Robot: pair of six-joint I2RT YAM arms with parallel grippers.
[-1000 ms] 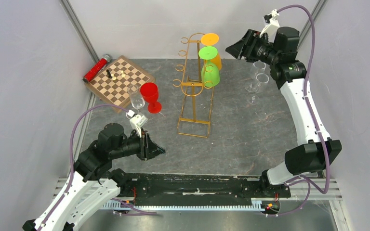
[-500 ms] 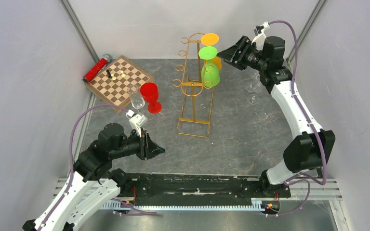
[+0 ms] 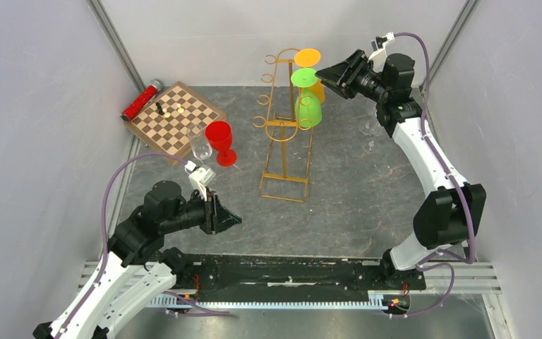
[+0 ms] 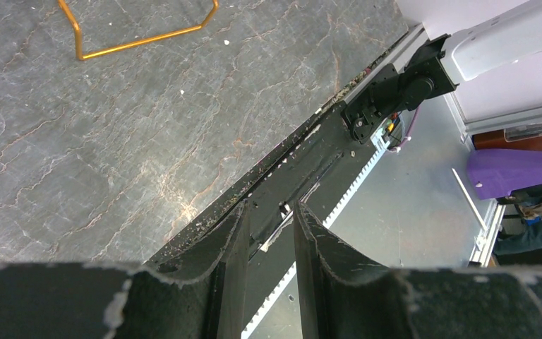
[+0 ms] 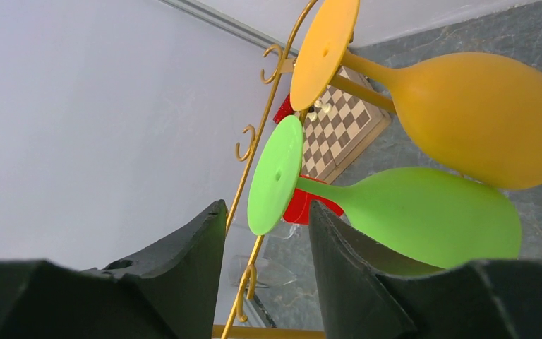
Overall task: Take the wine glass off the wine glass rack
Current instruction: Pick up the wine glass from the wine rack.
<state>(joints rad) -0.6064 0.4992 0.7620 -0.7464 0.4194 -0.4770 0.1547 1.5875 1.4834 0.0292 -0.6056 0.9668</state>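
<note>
**Dark grey stone-look table (image 3: 367, 198), right gripper (image 5: 267, 208) at a glass foot**

On the tall gold wire wine glass rack (image 3: 283, 141) in the middle of the table, a green plastic wine glass (image 5: 423, 212) hangs on the right side, just beside an orange plastic wine glass (image 5: 480, 120). The green round foot stands at the gap between the half-open jaws of the right gripper. Whether they touch it, I cannot tell. The left gripper (image 4: 269, 212) hovers near the arm bases, jaws a little apart, holding nothing.

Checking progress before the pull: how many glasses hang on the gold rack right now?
2. The orange glass hangs near the top of the rack, on its right side. The green glass hangs just below it. A clear glass against the wire could be missed.
</note>
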